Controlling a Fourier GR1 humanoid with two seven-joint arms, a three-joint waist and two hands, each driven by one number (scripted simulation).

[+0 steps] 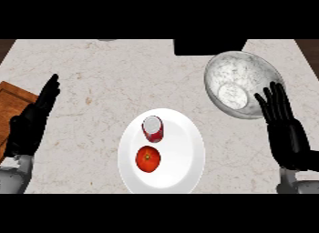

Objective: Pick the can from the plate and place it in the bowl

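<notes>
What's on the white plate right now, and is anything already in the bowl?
The plate holds two things: a red can standing upright toward its far side and a tomato nearer the robot. The marbled bowl shows only its bare inside. The can's base hides the plate beneath it.

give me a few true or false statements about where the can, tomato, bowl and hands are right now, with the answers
1. The can stands on the white plate. True.
2. The can is already in the bowl. False: it is on the plate, and the marbled bowl sits apart, toward the far right of the counter.
3. A tomato lies on the same plate, nearer the robot than the can. True.
4. The right hand is curled round the can. False: it is open with fingers straight, just beside the bowl's near edge, holding nothing.
5. The left hand is open at the view's left, by the wooden board. True.
6. The bowl is to the left of the plate. False: it is to the right and farther away.
</notes>
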